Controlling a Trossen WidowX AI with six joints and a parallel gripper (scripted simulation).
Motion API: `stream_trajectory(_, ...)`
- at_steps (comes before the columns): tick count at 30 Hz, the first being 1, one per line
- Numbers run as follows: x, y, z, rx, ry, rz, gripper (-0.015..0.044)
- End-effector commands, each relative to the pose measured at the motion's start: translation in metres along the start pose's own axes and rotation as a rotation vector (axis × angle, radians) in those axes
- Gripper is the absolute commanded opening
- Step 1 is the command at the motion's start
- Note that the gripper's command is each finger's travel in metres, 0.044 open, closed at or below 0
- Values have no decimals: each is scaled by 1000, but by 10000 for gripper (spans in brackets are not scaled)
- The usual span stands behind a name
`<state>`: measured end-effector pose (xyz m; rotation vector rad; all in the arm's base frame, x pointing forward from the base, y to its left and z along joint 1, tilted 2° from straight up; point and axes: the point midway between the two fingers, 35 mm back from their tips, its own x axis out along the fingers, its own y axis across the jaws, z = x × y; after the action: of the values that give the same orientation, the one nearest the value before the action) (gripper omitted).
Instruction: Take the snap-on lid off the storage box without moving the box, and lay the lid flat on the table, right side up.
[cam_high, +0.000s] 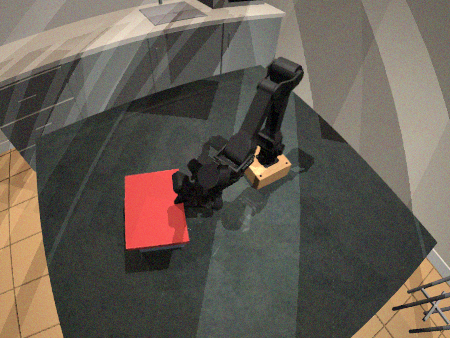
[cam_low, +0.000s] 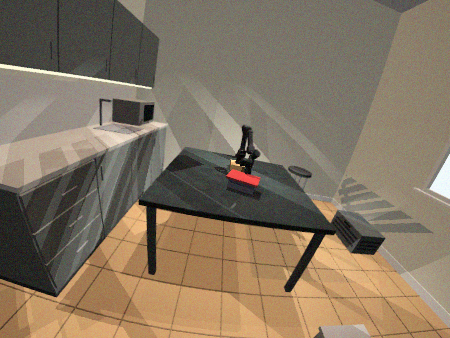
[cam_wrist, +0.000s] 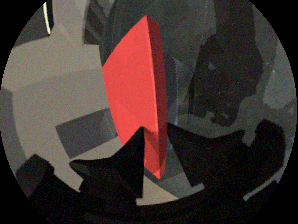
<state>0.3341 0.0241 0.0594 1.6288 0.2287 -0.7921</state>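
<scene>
A flat red lid sits on top of a dark storage box on the dark table. My gripper reaches down from the arm to the lid's right edge. Its fingers are shut on the near edge of the lid, one on each side of the rim in the wrist view. Only a thin strip of the box shows below the lid in the top view.
The arm's tan base block stands just right of the box. A kitchen counter runs behind and left of the table. A stool and a dark crate stand on the floor beyond the table.
</scene>
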Motion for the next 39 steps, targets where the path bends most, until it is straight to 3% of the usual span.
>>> stream_trajectory(1, 0, 0, -1, -5, 4, -1, 0)
stream_trajectory(39, -6, 5, 1, 0, 0, 0, 0)
